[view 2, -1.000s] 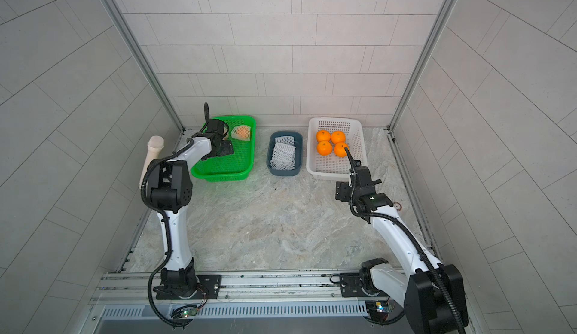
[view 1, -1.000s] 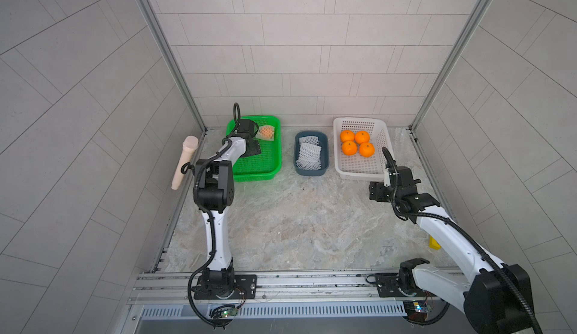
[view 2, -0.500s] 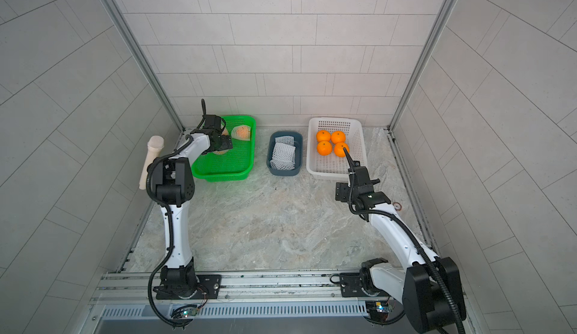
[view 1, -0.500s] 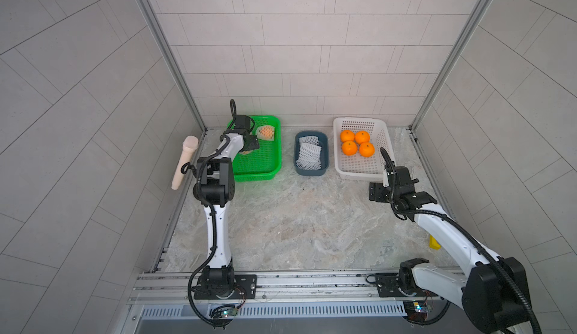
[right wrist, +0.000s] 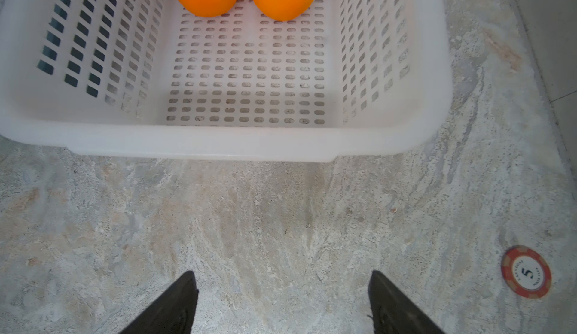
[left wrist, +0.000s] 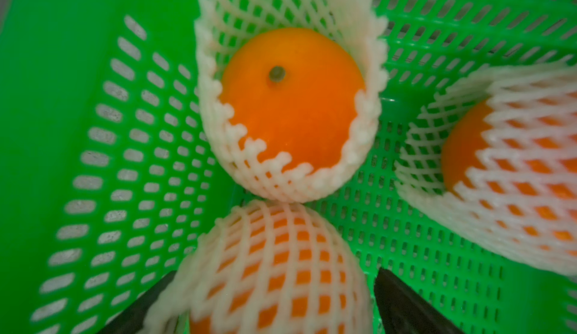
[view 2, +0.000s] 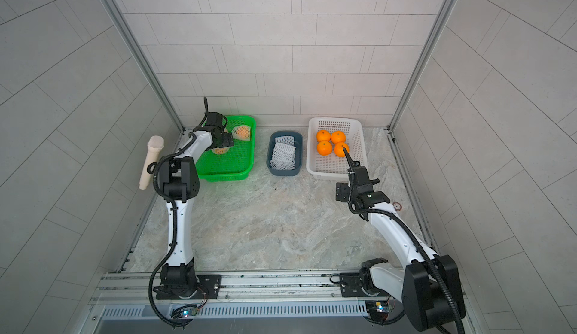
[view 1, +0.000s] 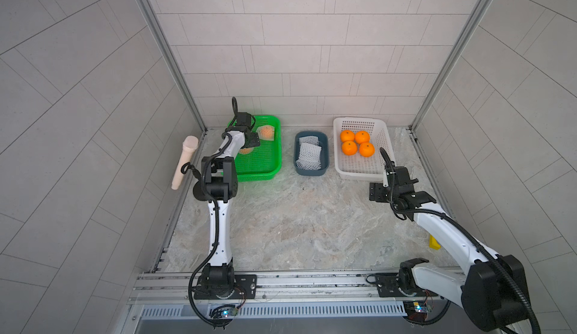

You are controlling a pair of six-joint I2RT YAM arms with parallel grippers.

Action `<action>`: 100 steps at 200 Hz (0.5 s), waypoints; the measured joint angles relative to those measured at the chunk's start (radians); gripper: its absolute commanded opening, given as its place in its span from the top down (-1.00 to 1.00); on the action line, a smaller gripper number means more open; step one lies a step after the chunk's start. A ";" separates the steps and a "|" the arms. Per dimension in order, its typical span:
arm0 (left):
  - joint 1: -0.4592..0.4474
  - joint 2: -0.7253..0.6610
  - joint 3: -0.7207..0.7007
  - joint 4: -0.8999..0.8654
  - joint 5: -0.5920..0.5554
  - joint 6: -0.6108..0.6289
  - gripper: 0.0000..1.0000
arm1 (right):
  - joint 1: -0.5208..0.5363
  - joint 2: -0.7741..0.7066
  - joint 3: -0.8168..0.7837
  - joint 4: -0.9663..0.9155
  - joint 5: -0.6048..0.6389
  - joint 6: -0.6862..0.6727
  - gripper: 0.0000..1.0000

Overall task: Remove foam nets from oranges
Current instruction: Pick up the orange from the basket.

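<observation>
Left gripper (left wrist: 274, 274) was spread wide, straddling a netted orange (left wrist: 299, 279) in green basket (left wrist: 46, 67) at surface's (right wrist: 281, 207) back left corner. Should pinch foam net (left wrist: 218, 245) only, not squeeze fruit. Right gripper (right wrist: 282, 274) was spread, empty, beside white basket (right wrist: 218, 142).

A green perforated basket (view 1: 256, 176), a blue-grey tub (view 1: 310, 171) and a white perforated basket (view 1: 359, 167) stand in a row at the back of the marbled tabletop (view 1: 296, 223). A beige cylinder (view 1: 184, 160) leans at the left wall. A red poker chip (right wrist: 526, 272) marked 5 lies near the white basket.
</observation>
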 measured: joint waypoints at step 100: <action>0.000 0.050 0.028 -0.037 0.001 0.003 -0.83 | 0.000 0.005 0.000 0.000 0.004 0.000 -0.74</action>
